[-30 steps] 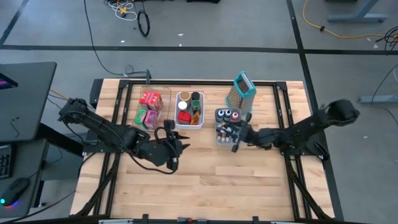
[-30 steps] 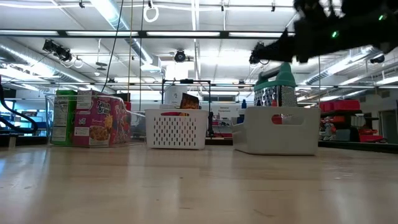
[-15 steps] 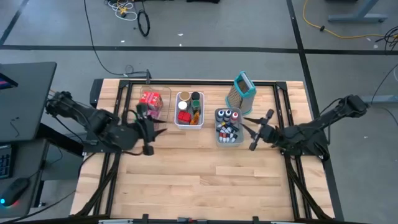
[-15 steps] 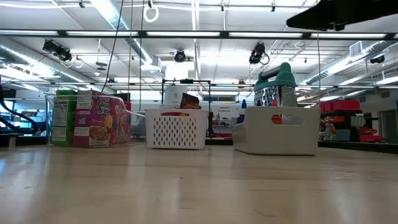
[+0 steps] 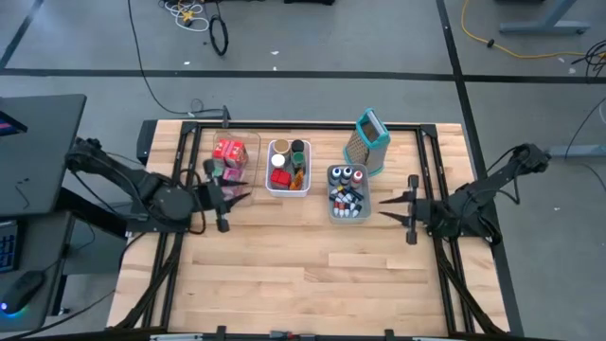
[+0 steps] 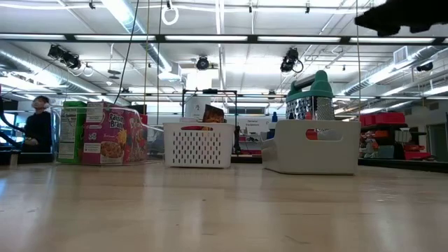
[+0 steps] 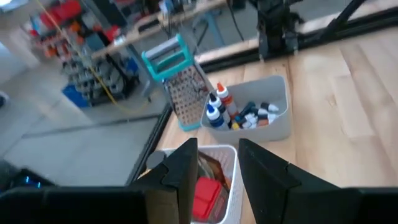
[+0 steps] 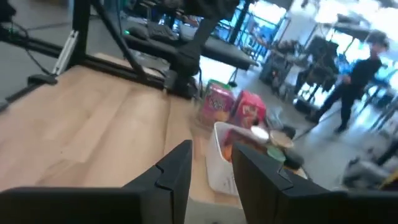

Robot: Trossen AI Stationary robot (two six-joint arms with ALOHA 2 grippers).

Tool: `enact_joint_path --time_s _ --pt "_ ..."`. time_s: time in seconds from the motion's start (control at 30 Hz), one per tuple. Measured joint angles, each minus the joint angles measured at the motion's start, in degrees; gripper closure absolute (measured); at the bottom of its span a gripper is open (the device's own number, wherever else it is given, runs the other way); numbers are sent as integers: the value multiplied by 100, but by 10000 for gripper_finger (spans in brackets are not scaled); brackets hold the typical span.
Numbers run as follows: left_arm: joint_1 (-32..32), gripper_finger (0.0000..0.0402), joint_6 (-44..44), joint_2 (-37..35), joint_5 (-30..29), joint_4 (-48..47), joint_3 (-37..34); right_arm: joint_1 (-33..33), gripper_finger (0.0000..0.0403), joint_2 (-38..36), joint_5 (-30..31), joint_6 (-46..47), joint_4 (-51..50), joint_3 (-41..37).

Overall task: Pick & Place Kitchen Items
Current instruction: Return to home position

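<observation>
We find the left gripper at 9 o'clock of the grey bin, right gripper at 3 o'clock, both apart, apparently empty.

Wooden table bears clear bin, white bin, grey bin, grater.

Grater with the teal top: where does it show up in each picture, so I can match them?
High view: grater near the table's far edge, right of centre, by the grey bin.
Low view: grater right of centre, rising behind the grey bin.
Left wrist view: grater next to the grey bin.
Right wrist view: not in it.
Shared landmark: the white bin, in all four.
</observation>
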Motion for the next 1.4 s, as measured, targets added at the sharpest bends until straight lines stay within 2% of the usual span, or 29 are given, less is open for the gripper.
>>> enact_joint_path --time_s 0.07,0.23,0.37,0.47,0.6,0.7,0.83,0.9,1.03,1.2,1.3,1.4 --pt "2 276 338 -296 -27 812 -600 -4 280 -299 -152 286 -468 0" --pt "2 276 909 -1145 107 2287 -1839 -3 280 -843 -1262 650 -1276 -28" --pt "2 276 1160 -1941 106 3330 -2721 -25 280 -1185 -1963 33 -599 -409" --pt "2 276 1369 -2470 210 4029 -3279 -148 280 -1382 -2096 -332 -30 -852" --pt "2 276 1993 -3034 367 4602 -3752 -409 280 -1649 -2175 -286 -79 -1117" --pt "19 276 2366 -3407 369 4739 -3953 -606 280 -1760 -2349 -147 -220 -1126" --pt "107 276 2407 -3923 403 4674 -4184 -829 280 -1842 -3098 -161 -228 -1126" --pt "159 276 2324 -4174 608 4658 -4355 -926 280 -1840 -3376 -170 -234 -1126" --pt "275 276 2081 -4552 1214 4701 -4720 -1125 280 -1845 -3175 128 -198 -1219" --pt "503 276 1783 -4727 1947 4715 -4984 -1403 280 -1836 -3051 414 418 -1801" --pt "738 276 1861 -4727 2067 4815 -4985 -1562 280 -1840 -3055 485 607 -1884" --pt "1057 276 1576 -4726 2140 4741 -4985 -1691 280 -1840 -3164 465 638 -1884"
